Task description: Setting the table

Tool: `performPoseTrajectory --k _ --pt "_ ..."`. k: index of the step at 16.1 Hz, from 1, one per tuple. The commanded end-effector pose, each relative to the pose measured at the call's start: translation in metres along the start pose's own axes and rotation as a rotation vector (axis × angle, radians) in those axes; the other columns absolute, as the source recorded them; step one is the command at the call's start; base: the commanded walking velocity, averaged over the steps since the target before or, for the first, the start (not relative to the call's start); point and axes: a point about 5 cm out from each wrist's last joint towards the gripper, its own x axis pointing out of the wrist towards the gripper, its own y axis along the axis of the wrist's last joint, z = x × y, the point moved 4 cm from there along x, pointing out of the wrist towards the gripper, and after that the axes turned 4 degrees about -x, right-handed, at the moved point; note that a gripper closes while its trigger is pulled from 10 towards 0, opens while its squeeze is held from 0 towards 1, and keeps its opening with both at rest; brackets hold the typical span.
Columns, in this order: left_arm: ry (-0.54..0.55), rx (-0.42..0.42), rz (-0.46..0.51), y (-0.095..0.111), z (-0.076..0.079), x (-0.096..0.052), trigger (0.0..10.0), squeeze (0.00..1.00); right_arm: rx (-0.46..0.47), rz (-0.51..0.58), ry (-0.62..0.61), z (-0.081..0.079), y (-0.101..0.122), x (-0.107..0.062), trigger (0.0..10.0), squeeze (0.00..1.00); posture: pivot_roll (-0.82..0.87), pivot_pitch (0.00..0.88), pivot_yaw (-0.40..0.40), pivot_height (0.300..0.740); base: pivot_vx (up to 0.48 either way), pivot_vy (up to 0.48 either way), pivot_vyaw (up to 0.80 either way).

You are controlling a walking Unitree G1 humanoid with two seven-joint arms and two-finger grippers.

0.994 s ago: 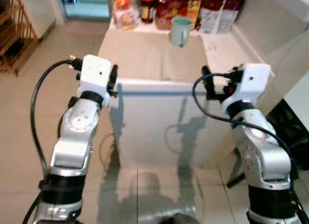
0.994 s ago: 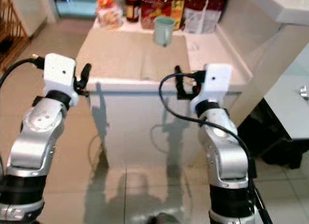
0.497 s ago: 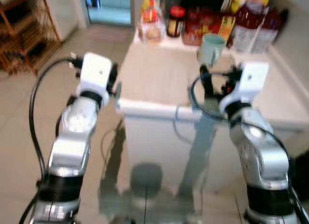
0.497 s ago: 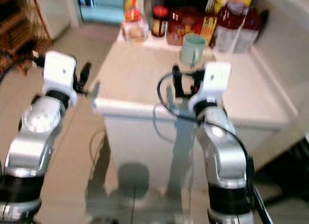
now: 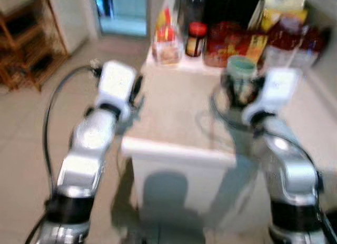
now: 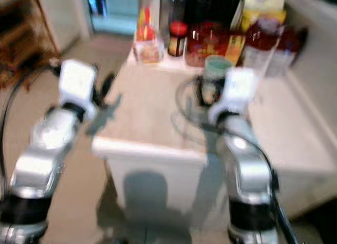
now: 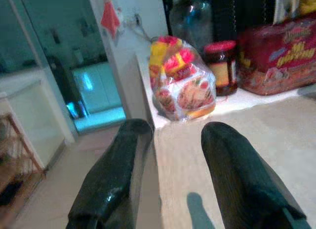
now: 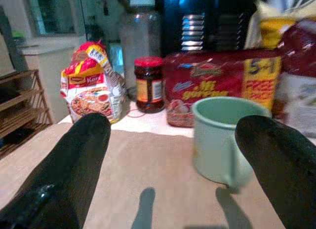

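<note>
A mint green mug (image 8: pixel 222 140) stands upright on the beige countertop (image 5: pixel 174 107), near its back row of groceries. My right gripper (image 8: pixel 173 121) is open, held low over the counter just short of the mug, and the mug sits toward its one finger (image 8: pixel 276 160). In the blurred left eye view that right gripper (image 5: pixel 230 92) is right in front of the mug (image 5: pixel 241 70). My left gripper (image 7: pixel 177 126) is open and empty over the counter's left edge, pointing at a noodle packet (image 7: pixel 180 86).
Along the counter's back stand a red-lidded jar (image 8: pixel 149 83), a red snack pack (image 8: pixel 217 86), a clear bottle (image 8: pixel 140 31) and more bags (image 5: pixel 287 33). A wooden shelf (image 5: pixel 26 49) stands on the tiled floor to the left, with a doorway (image 5: pixel 121 12) beyond.
The camera has moved closer to the counter. Both arms now reach over its top, and the right gripper has come up close to the mug.
</note>
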Motion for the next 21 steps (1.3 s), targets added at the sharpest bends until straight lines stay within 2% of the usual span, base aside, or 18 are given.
performPoseTrajectory --k 1,3,5,8,13,15,16,17,19,21 --pt "-0.123 -0.019 0.047 0.011 0.023 -0.001 10.0 0.0 0.008 -0.044 -0.043 0.015 -0.007 0.0 10.0 1.0 0.07 0.008 -0.061 0.74 0.0 0.0 0.0" --pt "-0.178 -0.016 0.04 0.01 0.032 -0.004 10.0 0.0 0.011 -0.06 -0.045 0.019 -0.013 0.003 10.0 1.0 0.07 0.006 -0.062 0.74 0.0 0.0 0.0" --pt "-0.198 -0.013 0.031 0.008 0.035 -0.005 10.0 0.0 0.028 -0.075 -0.057 0.024 -0.02 0.008 10.0 1.0 0.07 0.006 -0.062 0.74 0.0 0.0 0.0" --pt "-0.228 -0.025 0.028 0.009 0.037 -0.005 10.0 0.0 0.019 -0.09 -0.093 0.034 -0.029 0.03 10.0 1.0 0.08 0.017 -0.058 0.74 0.0 0.0 0.0" --pt "-0.246 -0.017 0.018 0.01 0.037 -0.005 10.0 0.0 -0.079 -0.11 -0.102 0.048 -0.035 0.066 10.0 1.0 0.1 0.047 -0.063 0.74 0.0 0.0 0.0" --pt "-0.25 -0.016 0.013 0.01 0.038 -0.007 10.0 0.0 -0.082 -0.127 -0.09 0.048 -0.036 0.077 10.0 1.0 0.11 0.062 -0.066 0.74 0.0 0.0 0.0" --pt "-0.252 -0.014 0.007 0.009 0.038 -0.007 10.0 0.0 -0.084 -0.142 -0.086 0.049 -0.038 0.081 10.0 0.67 0.12 0.066 -0.069 0.74 0.0 0.0 0.0" --pt "-0.254 -0.014 0.003 0.009 0.038 -0.009 10.0 0.0 -0.055 -0.163 -0.076 0.048 -0.041 0.084 10.0 0.0 0.12 0.07 -0.07 0.74 0.0 0.0 0.0" --pt "-0.26 -0.016 -0.001 0.009 0.038 -0.009 10.0 0.0 -0.015 -0.19 -0.045 0.044 -0.047 0.087 10.0 0.0 0.12 0.08 -0.073 0.74 0.0 0.0 0.0" --pt "-0.259 -0.019 0.001 0.011 0.039 -0.01 10.0 0.0 -0.013 -0.206 -0.079 0.049 -0.048 0.088 10.0 0.0 0.13 0.087 -0.081 0.74 0.0 0.0 0.0"
